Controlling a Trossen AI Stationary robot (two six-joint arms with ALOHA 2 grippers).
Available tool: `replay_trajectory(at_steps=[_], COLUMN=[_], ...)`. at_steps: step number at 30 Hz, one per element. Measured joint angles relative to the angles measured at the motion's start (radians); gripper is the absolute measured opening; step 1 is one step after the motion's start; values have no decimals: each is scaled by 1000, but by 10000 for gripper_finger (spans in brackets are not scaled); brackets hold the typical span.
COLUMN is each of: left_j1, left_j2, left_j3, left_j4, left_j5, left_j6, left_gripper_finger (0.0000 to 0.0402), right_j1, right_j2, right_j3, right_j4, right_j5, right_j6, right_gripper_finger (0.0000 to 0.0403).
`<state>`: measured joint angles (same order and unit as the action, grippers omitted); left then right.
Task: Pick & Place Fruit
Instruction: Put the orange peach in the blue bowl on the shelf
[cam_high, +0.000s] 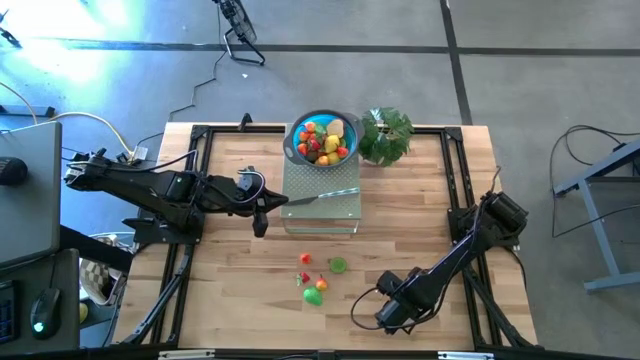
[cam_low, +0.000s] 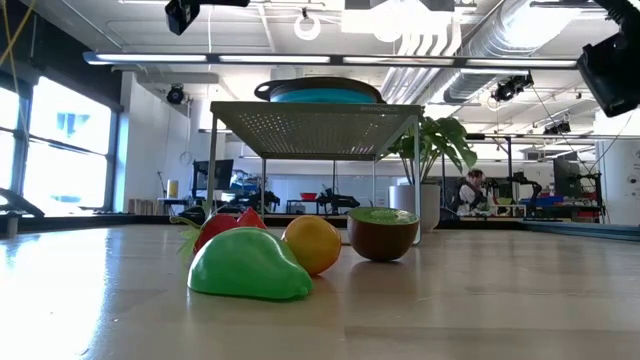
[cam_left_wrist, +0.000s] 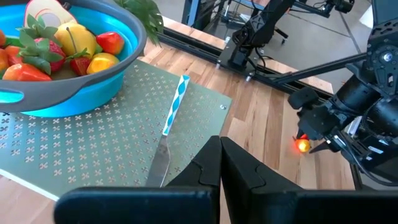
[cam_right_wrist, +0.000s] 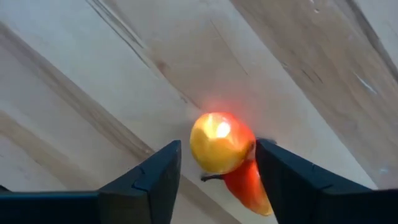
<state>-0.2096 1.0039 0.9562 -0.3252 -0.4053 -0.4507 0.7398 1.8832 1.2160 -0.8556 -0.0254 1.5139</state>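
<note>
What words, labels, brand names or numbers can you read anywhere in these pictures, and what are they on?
None can be read.
The blue bowl, the toy fruits on the table, the knife and the perforated metal stand carry no print.
Neither arm shows a legible mark.
The room beyond the table in the low view is too far off to read anything.

Five loose fruits cluster near the table's front: a green pear (cam_low: 250, 265) on its side, an orange (cam_low: 312, 244) behind it, a red strawberry (cam_low: 225, 224), a small red-orange fruit behind that, a halved green-faced kiwi (cam_low: 382, 232); a yellow-red fruit (cam_right_wrist: 225, 149) lies apart; more fruit (cam_high: 324, 139) fills the blue bowl (cam_high: 296, 152).
</note>
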Motion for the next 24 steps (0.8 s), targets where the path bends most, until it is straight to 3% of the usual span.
replay_trajectory(at_steps=[11, 24], left_j1=[0, 0], left_j2=[0, 0], left_j3=[0, 0], left_j4=[0, -1], left_j5=[0, 0], left_j6=[0, 0], left_gripper_finger=[0, 0], right_j1=[0, 0], right_j2=[-2, -11], right_j3=[0, 18], right_j4=[2, 4], right_j5=[32, 46], right_j6=[0, -61], right_gripper_finger=[136, 111])
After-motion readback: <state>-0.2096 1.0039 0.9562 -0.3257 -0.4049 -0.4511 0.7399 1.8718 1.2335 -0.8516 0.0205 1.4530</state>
